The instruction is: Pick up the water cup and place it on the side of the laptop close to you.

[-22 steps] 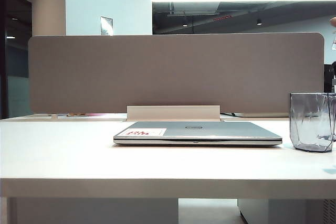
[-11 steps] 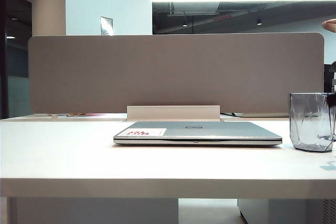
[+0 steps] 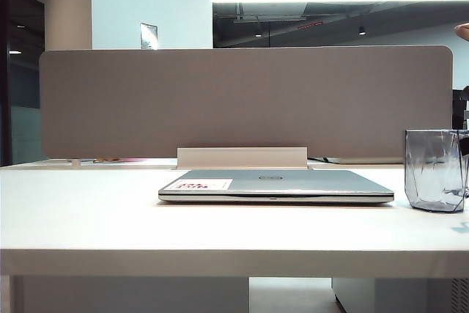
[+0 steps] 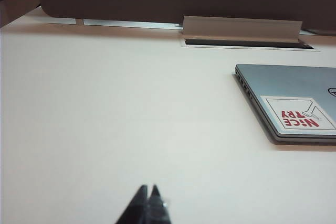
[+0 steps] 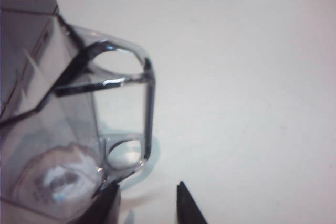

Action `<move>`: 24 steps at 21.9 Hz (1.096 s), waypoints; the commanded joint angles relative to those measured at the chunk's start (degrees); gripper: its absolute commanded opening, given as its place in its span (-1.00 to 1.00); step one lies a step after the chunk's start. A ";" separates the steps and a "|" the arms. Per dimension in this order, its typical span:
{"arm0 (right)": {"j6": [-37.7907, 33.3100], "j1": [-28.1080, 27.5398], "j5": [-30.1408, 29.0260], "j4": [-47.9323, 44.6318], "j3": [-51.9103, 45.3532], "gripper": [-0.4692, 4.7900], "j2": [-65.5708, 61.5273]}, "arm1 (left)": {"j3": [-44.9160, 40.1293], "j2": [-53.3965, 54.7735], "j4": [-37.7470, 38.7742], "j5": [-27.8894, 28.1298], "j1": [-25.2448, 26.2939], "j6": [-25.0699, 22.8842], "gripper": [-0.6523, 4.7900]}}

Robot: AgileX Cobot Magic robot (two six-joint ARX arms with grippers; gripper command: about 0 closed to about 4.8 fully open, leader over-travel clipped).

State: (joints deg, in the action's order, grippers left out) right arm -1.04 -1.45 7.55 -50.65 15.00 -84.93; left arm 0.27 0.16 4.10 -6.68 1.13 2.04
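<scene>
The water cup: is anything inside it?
Nothing shows inside the water cup: its clear walls reveal only the table and divider behind. In the right wrist view the open right gripper partly covers its base. The left gripper hangs shut elsewhere.

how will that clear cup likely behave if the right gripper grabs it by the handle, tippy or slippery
The water cup looks empty, so probably light. Its glossy faceted plastic may slip, and a handle hold sits off-centre, so it could swing or tilt. The right gripper is open beside the handle; the left gripper is shut, far away.
</scene>
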 commanded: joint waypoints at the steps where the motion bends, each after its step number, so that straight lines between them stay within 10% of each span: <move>1: 0.00 -2.03 -3.45 -4.15 0.24 -0.27 -1.64 | 0.17 0.07 -0.31 -0.20 0.02 0.13 -0.77; 24: 0.04 -4.81 -12.55 -12.76 6.99 -0.27 -12.83 | 0.17 0.07 0.15 -0.20 0.00 0.13 -0.77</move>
State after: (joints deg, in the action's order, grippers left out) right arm -1.04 -6.28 -4.82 -62.50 21.26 -97.73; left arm 0.27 0.16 4.56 -6.68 1.13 2.04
